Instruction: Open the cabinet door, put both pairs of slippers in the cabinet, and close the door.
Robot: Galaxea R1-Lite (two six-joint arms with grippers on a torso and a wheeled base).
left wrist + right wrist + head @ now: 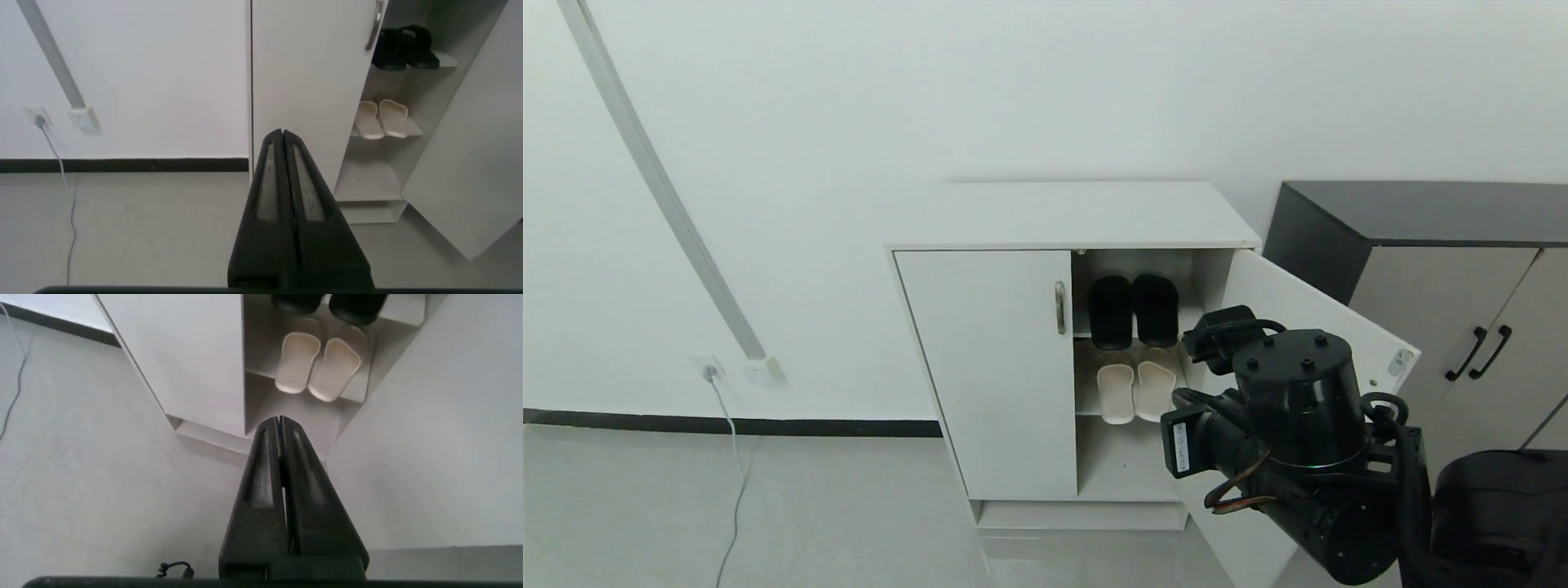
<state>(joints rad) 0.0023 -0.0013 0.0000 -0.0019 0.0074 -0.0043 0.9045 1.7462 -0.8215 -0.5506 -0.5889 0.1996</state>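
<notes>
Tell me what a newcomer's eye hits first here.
The white cabinet stands with its right door swung wide open. Inside, the black slippers sit on the upper shelf and the white slippers on the shelf below. The right gripper hangs empty in front of the opening, with its fingers shut.

Right arm (1307,425): matte black, fat cylindrical joint cap (1294,359) with small screws, white label (1181,445) on a side block, orange-brown cables (1241,502) underneath. Left gripper (282,135), right gripper (280,422): black tapered fingers (263,449), grey inset pads (306,192).
</notes>
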